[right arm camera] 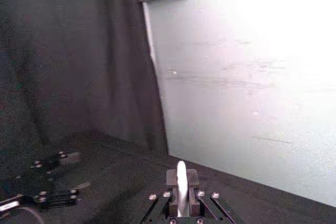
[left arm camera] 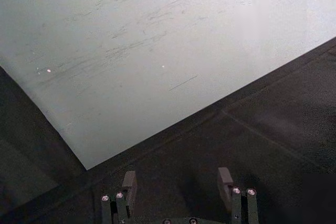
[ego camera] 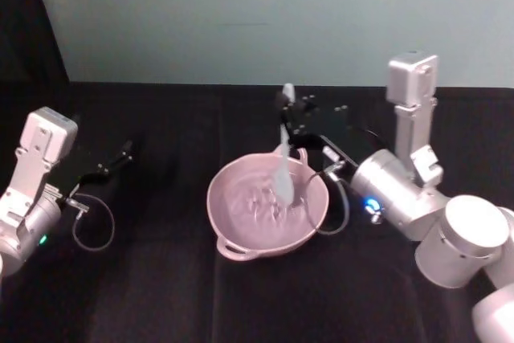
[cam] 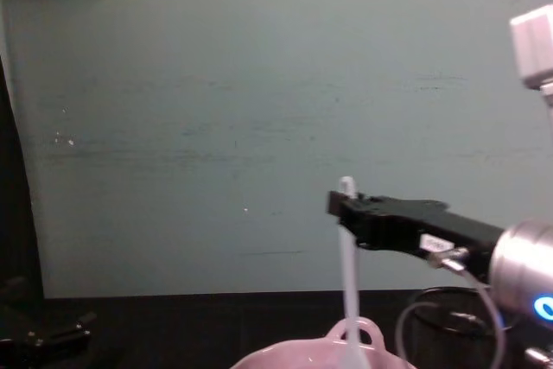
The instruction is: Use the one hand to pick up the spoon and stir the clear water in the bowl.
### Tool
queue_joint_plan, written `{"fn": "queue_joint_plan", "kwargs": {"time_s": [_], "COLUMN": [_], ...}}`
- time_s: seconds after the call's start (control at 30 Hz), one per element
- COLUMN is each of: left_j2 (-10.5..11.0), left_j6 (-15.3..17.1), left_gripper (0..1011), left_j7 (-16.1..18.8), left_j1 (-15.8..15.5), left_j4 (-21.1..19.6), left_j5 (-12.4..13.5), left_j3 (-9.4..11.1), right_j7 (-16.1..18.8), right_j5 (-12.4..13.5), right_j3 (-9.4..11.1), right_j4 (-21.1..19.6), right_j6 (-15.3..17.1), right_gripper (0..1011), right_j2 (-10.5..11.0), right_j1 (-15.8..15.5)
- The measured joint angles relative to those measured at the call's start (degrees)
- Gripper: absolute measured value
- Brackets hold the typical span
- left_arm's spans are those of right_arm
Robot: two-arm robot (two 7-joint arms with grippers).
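Over the middle of the black counter [ego camera: 161,295], in the head view, the right claw [ego camera: 289,114] reaches in above the far rim of the pink bowl [ego camera: 217,213]. It is pinched tight on the upper handle of the white spoon [ego camera: 283,162]. The spoon hangs nearly upright, its tip poking above the claw and its scoop down inside the bowl, where the water [ego camera: 257,202] looks rippled. A blue ring [ego camera: 373,207] glows on the silver wrist behind. Well off on the left side, the left claw [ego camera: 124,150] hangs over the counter, apart from bowl and spoon.

Along the left wrist, the left claw [left arm camera: 177,182] stands wide and empty. Its two fingers [left arm camera: 129,182] point at the dark counter [left arm camera: 273,145] and the pale wall [left arm camera: 157,51].

Along the right wrist, the right claw [right arm camera: 181,179] is narrow, clamped on the spoon [right arm camera: 181,167], whose rounded end sticks up between the pads. Farther off, low over the counter, the left claw [right arm camera: 55,179] shows with its fingers parted.

From the chest, side on, the right claw [cam: 346,206] comes in level from the right, gripping the spoon [cam: 348,283] just under its tip. The spoon drops straight down past the loop handle [cam: 371,331] of the bowl [cam: 276,360], whose rim shows at the lower edge. I cannot see the scoop from here.
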Motion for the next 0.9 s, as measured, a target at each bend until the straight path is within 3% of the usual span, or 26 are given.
{"fn": "queue_joint_plan", "kwargs": {"time_s": [0.2,0.4,0.9], "left_j2": [0.0,0.0,0.0], "left_j6": [0.0,0.0,0.0], "left_gripper": [1011,1011,1011], "left_j7": [0.0,0.0,0.0], "left_j1": [0.0,0.0,0.0], "left_j4": [0.0,0.0,0.0], "left_j5": [0.0,0.0,0.0], "left_j3": [0.0,0.0,0.0], "right_j7": [-0.41,-0.4,1.84], "right_j5": [0.1,-0.16,-1.34], "right_j3": [1.64,1.39,-4.62], "right_j4": [-1.99,-4.63,-6.69], "right_j6": [0.12,0.55,1.17], "right_gripper": [121,121,120], "right_j2": [1.15,1.6,-0.86], "right_j1": [-1.6,-3.53,-4.26]}}
